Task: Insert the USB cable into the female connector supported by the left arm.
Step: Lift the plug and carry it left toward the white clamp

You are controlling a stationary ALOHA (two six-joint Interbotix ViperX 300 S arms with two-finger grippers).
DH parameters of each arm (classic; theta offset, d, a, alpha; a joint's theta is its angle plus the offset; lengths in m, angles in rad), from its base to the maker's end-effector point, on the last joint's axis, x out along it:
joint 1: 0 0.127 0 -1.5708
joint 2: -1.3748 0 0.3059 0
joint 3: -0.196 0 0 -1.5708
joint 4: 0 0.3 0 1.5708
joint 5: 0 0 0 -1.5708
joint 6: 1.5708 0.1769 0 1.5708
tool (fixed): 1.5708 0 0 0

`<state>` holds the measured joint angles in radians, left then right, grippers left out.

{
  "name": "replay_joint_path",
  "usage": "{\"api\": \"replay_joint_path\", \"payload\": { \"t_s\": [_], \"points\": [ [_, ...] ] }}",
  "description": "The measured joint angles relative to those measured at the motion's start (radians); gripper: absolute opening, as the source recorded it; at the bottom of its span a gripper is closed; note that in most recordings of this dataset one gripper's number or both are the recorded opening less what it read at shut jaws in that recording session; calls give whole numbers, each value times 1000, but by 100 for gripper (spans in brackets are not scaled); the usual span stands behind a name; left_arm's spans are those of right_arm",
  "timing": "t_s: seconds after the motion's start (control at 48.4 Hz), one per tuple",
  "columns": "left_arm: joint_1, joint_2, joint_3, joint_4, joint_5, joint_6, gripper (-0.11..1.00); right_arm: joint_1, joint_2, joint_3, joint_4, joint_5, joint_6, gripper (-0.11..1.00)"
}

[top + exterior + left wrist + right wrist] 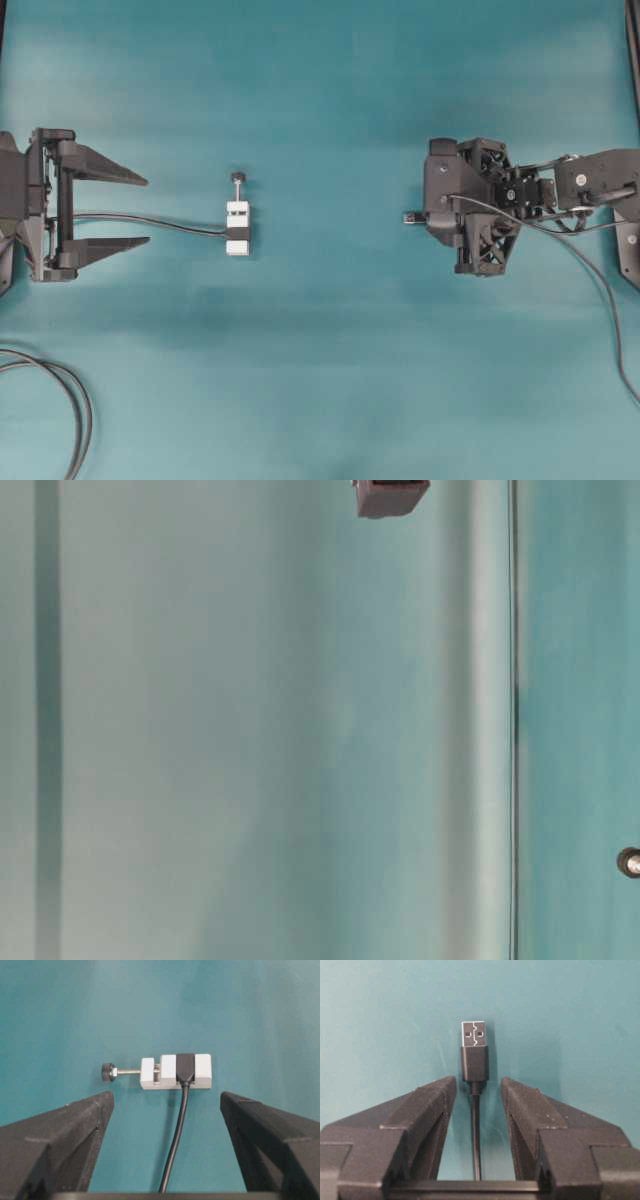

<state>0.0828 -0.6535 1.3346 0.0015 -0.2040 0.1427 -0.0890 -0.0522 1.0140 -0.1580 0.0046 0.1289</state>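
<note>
The small white rectangular block of the female connector (237, 228), with its black band, thin stem and black knob, is lying on the teal table covering (320, 380), well apart from both arms. The left arm's black gripper (148, 210) is standing spread wide at the left edge, its two pointed fingers (65, 1130) either side of the connector's thin black tail (175, 1150) but touching nothing.

On the other side, the right gripper (477, 1085) is sitting with its ribbed fingers (530, 1110) partly parted around the thin dark grey USB cable (476, 1135). The black-collared silver plug (473, 1035) is poking out ahead of the fingertips. A clear gap is showing on each side of the cable, so it looks loose rather than pinched.

The risks, as I judge them: nothing is bracing the white block, so a push from the plug would likely just slide it across the cloth. And if the right fingers are closing off-centre or on the cable rather than the collar, the plug could twist and miss the socket.

The covering is looking smooth and plain teal throughout. Thicker black cables (70, 400) are looping at the lower left corner. The table-level view is showing mostly blurred teal.
</note>
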Motion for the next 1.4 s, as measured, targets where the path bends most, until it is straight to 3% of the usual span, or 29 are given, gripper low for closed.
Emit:
{"api": "replay_joint_path", "payload": {
  "t_s": [0.785, 1.115, 1.404],
  "points": [
    [-8, 0, -14, 0, 18, 0, 93, 0, 0, 3, 0, -41, 5, 44],
    [-17, 23, -11, 0, 18, -2, 93, 5, 32, -11, 0, -55, 2, 24],
    [-21, 35, 11, 0, 17, 0, 93, 23, 31, -32, -5, 6, -3, 23]
  ]
}}
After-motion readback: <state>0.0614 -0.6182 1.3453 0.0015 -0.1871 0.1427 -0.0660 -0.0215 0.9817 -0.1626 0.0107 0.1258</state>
